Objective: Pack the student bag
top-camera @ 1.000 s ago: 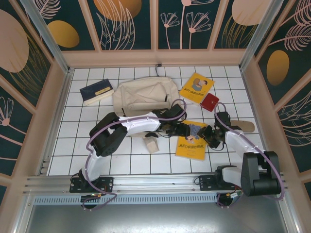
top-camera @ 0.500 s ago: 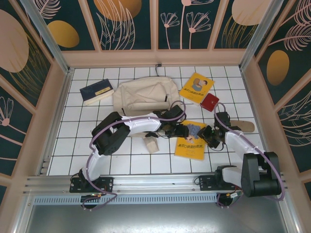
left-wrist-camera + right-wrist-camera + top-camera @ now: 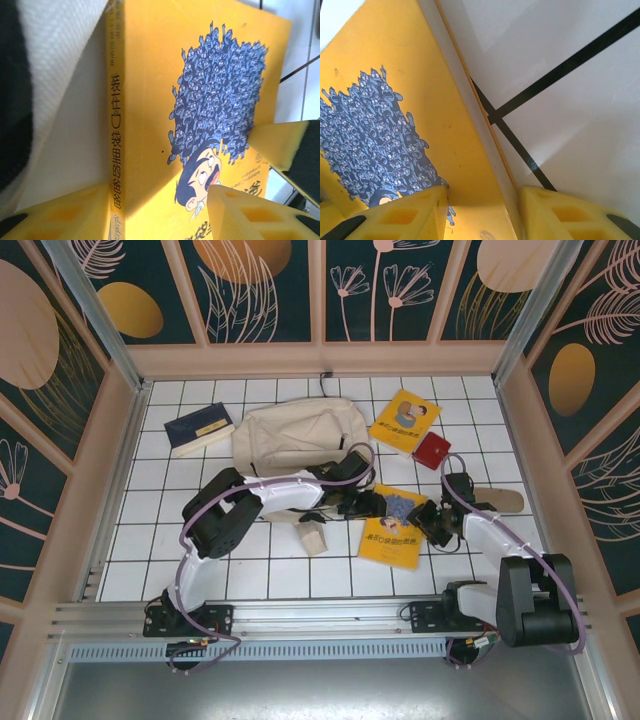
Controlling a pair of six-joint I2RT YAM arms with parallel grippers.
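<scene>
The student bag [image 3: 295, 440], a cream fabric backpack, lies flat at the back centre of the tiled table. In front of it lies a yellow book [image 3: 392, 537] with a blue crowd drawing on its cover [image 3: 220, 85]. My left gripper [image 3: 372, 506] is at the book's left side. It is open [image 3: 150, 200], with one foam finger beside the spine and the other over the cover. My right gripper [image 3: 430, 520] is at the book's right side, also open [image 3: 482, 195], straddling the page edge [image 3: 485, 150]. One of its fingers [image 3: 280, 147] shows in the left wrist view.
A dark blue book [image 3: 198, 428] lies left of the bag. Right of the bag are a second yellow book [image 3: 405, 418] and a red case [image 3: 432, 451]. A small beige block [image 3: 314, 538] sits near the left arm, and a flat beige piece [image 3: 505, 500] lies at the right wall.
Both grippers' jaws have narrowed around the yellow book's opposite edges. The left forearm has shifted slightly left. The book has shifted slightly left.
</scene>
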